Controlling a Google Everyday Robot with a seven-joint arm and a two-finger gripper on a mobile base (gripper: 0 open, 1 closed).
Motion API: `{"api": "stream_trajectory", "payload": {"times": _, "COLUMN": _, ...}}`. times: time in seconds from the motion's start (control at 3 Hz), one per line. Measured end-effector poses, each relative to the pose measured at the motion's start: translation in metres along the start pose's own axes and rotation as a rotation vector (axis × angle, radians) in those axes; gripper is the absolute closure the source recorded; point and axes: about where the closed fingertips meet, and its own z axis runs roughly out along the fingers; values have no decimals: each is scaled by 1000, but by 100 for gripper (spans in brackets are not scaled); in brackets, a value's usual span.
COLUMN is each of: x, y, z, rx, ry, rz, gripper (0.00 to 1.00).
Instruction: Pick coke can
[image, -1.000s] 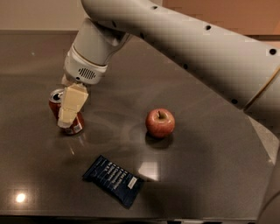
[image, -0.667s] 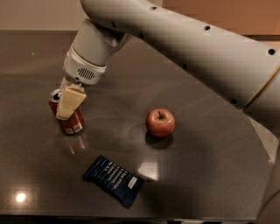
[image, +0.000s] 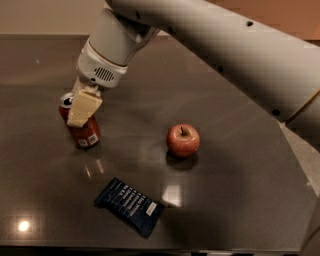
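Observation:
The coke can (image: 86, 133) is red with a silver top and a white patch near its base. It is at the left of the dark table (image: 225, 190) and leans to the left. My gripper (image: 76, 119) comes down from the white arm and is shut around the can's upper half. One cream finger (image: 84, 106) lies across the can's front; the other is hidden behind it. The can's base is at or just above the table surface; I cannot tell which.
A red apple (image: 183, 140) sits in the middle of the table, well right of the can. A flat dark blue snack wrapper (image: 129, 206) lies near the front edge. The large white arm (image: 225, 55) spans the upper right.
The finger has slid up the can from its lower part to its upper half. The can has shifted slightly up and stays tilted. Apple and wrapper have not moved.

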Motion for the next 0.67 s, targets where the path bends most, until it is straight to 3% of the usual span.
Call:
{"api": "stream_trajectory", "payload": {"times": 0.33, "x": -3, "y": 1, "z": -30, "rx": -5, "ry": -3, "rz": -4, "gripper": 100}}
{"api": "stream_trajectory", "payload": {"times": 0.67, "x": -11, "y": 5, "z": -83, "rx": -5, "ry": -34, "rz": -31, "gripper": 100}}
